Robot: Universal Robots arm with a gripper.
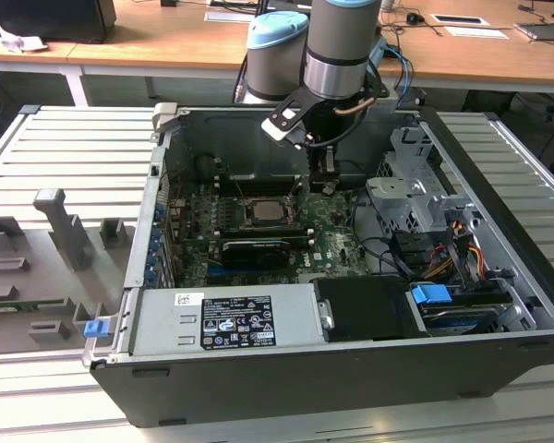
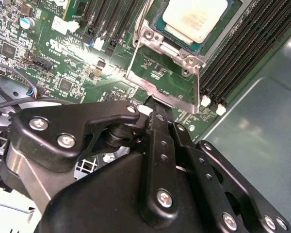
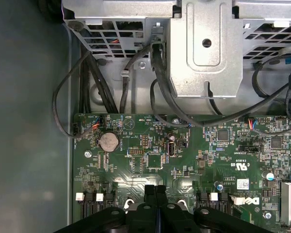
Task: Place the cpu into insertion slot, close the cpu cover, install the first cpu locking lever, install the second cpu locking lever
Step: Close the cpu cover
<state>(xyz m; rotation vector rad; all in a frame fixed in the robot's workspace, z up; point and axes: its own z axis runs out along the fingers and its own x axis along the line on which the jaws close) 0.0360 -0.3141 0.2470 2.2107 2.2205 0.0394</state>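
The cpu, a pale square chip, lies in the insertion slot on the green motherboard; the exterior view shows the cpu mid-board. The cpu cover, a silvery frame with a large cut-out, stands raised on its hinge beside the chip, and green board shows through its opening. My gripper is shut, its black fingertips meeting at the cover's free edge. In the exterior view the gripper hangs just to that view's right of the socket. The first wrist view shows the gripper with fingers pressed together.
Long black memory slots flank the socket. A grey power supply fills the case front, and a metal drive cage with black cables stands at the exterior view's right. Grey fixtures lie outside the case on the left.
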